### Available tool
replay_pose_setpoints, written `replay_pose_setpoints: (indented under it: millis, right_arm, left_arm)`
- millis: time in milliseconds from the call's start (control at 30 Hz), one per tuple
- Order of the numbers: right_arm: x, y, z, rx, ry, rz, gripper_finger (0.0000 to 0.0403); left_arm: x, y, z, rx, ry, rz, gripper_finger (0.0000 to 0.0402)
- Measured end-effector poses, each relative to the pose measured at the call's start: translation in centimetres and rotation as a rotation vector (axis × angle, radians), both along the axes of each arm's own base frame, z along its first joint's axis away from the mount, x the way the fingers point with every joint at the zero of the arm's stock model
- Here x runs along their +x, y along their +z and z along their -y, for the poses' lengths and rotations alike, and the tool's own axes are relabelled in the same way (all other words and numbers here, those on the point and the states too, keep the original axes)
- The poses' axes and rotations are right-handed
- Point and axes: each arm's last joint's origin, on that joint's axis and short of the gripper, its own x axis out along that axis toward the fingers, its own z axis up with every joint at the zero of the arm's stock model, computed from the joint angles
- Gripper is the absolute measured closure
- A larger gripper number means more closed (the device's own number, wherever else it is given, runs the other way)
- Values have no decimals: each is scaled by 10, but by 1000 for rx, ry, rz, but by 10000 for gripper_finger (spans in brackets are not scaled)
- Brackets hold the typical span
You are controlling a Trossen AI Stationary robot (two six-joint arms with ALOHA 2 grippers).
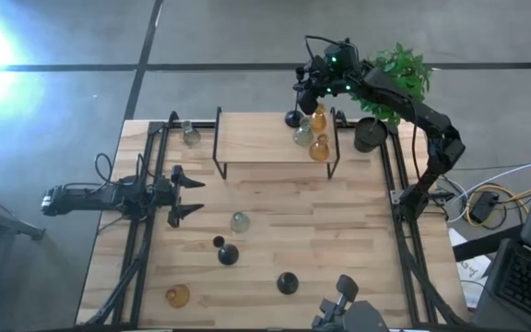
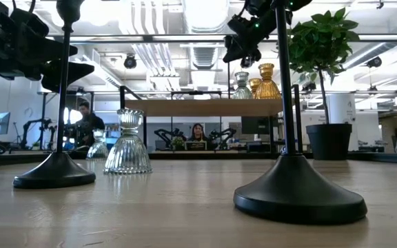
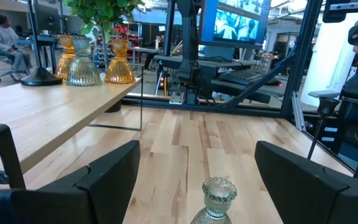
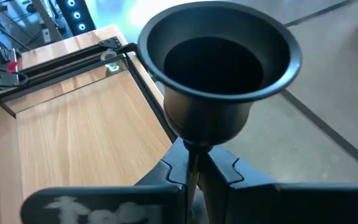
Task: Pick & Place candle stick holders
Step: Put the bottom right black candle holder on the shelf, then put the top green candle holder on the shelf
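Note:
My right gripper (image 1: 304, 90) hangs over the far edge of the wooden shelf (image 1: 265, 148), shut on a black candle stick holder (image 4: 219, 68). That holder's round base (image 3: 41, 76) is at the shelf top beside two amber holders (image 1: 319, 148) and a clear one (image 1: 303, 136). My left gripper (image 1: 192, 196) waits open at the table's left, level, touching nothing. A clear holder (image 1: 240, 221), two black ones (image 1: 227, 254) (image 1: 288, 282) and an amber one (image 1: 177, 295) stand on the table. Another clear one (image 1: 190, 134) stands far left. My right gripper pinches the black holder's thin stem (image 4: 194, 163) just under its cup, between the two fingers. The fingers slant down from the far right and lie across the stem. The holder stands upright. I cannot tell whether its base (image 1: 292, 118) rests on the shelf top or hangs just above it.
A black pot with a green plant (image 1: 369, 134) stands just right of the shelf, under my right arm. The shelf's black legs (image 1: 218, 148) stand on the table. Bare wood lies in front of the shelf. People sit in the room beyond the table.

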Motion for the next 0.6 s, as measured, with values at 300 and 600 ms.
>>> replay_pose_setpoints:
  millis: [300,600]
  right_arm:
    - [1,-3,0,33,-11,-6,349]
    - [0,-1,-1,22,-9,-1,293]
  left_arm:
    - [0,0,0,0,0,0,78]
    - [0,0,0,0,0,0,78]
